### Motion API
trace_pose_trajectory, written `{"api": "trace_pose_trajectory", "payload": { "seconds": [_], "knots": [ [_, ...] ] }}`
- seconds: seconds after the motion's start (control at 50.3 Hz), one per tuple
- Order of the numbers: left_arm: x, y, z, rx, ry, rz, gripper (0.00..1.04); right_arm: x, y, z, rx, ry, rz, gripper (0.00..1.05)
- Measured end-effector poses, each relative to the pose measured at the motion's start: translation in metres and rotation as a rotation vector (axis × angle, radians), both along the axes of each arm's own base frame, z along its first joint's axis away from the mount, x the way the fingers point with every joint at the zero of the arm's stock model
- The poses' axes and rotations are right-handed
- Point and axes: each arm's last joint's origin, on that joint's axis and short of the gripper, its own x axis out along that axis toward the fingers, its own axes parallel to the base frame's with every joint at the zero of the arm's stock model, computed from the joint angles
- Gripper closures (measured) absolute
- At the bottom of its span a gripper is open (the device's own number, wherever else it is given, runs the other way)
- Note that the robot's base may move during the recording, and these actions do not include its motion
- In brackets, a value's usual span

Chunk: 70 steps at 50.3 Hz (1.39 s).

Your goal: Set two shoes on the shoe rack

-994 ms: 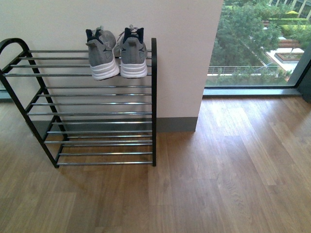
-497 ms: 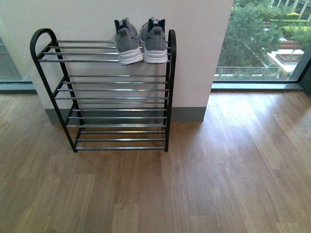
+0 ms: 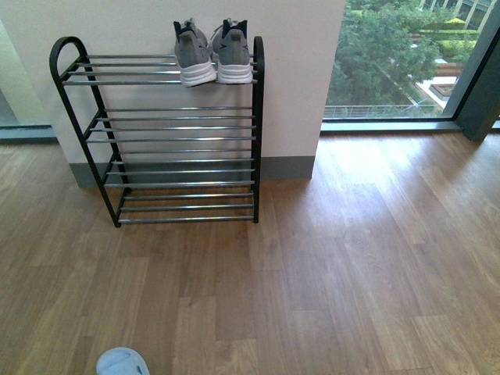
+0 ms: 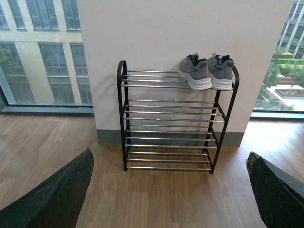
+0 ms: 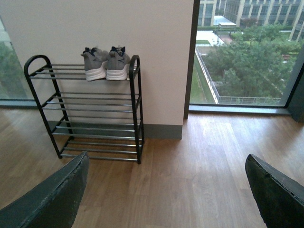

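Observation:
Two grey sneakers with white soles [image 3: 212, 53] stand side by side, heels outward, at the right end of the top shelf of the black shoe rack [image 3: 168, 141], which stands against a white wall. They also show in the left wrist view [image 4: 207, 72] and the right wrist view [image 5: 105, 63]. My left gripper [image 4: 171, 190] is open and empty, well back from the rack over the wooden floor. My right gripper [image 5: 166, 190] is open and empty, back from the rack and to its right. Neither arm shows in the front view.
The rack's three lower shelves [image 3: 183, 172] hold nothing. A large window [image 3: 406, 62] is to the right of the wall. A pale blue rounded object [image 3: 123, 362] lies on the wood floor [image 3: 328, 266] at the near left.
The view has pulled further back and shifted; the rack looks smaller and higher in frame. The pale blue object has come into view at the bottom left. The shoes have not moved.

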Motion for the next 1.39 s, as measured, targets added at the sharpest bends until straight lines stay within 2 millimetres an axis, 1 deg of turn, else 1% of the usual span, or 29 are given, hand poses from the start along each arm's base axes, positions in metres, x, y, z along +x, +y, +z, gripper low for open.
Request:
{"api": "trace_pose_trajectory", "payload": {
  "seconds": [1.392],
  "knots": [
    [0.0000, 0.0000, 0.0000, 0.000, 0.000, 0.000, 0.09, 0.0001, 0.0000, -0.0002, 0.000, 0.002, 0.000, 0.09]
  ]
}}
